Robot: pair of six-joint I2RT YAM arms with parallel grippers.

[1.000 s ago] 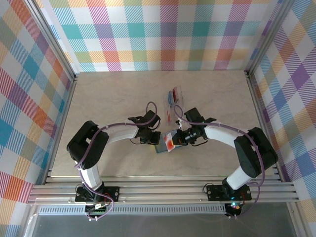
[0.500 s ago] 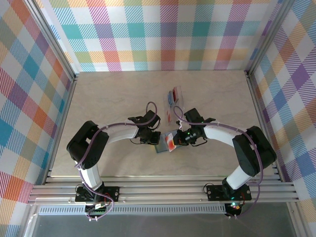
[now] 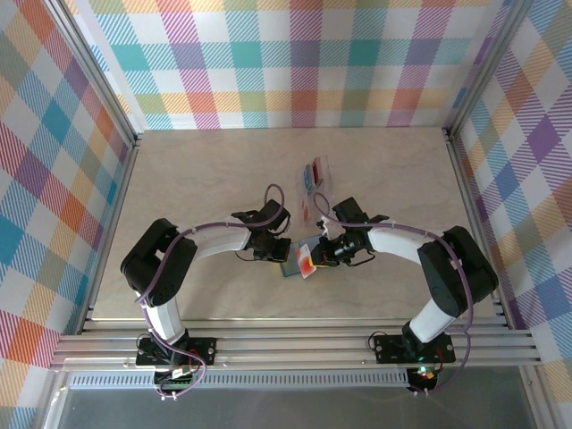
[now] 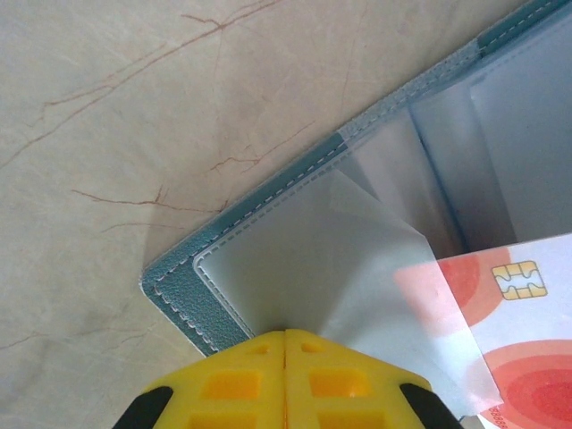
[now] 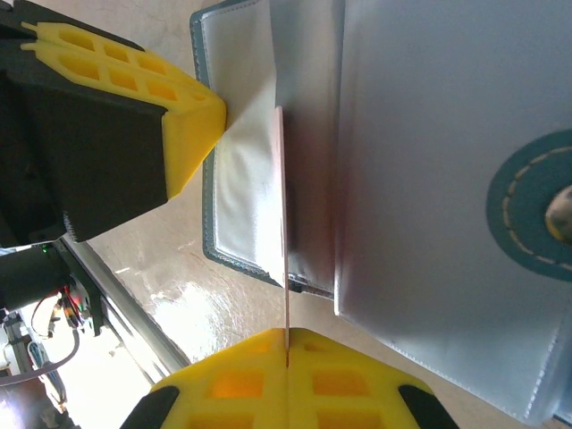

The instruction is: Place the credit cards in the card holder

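Observation:
The teal card holder [image 3: 290,267] lies open on the table between both arms, its clear inner sleeves facing up. My left gripper [image 4: 286,338] is shut at the outer edge of the card holder [image 4: 183,299], holding it steady. My right gripper [image 5: 288,338] is shut on a red-and-white credit card [image 5: 284,223], seen edge-on, its far end inside the open pocket of the card holder [image 5: 429,134]. In the left wrist view the credit card [image 4: 536,308] with its gold chip lies partly under the clear sleeve. From above, the left gripper [image 3: 275,256] and right gripper [image 3: 320,256] face each other.
A clear plastic case [image 3: 313,172] holding red and blue cards lies on the table behind the grippers. The card holder's round teal snap tab [image 5: 536,206] sits at the right of the right wrist view. Metal frame rails [image 3: 295,344] run along the near edge.
My right gripper has shifted slightly left, carrying the card further over the card holder. The left gripper has kept its hold in place.

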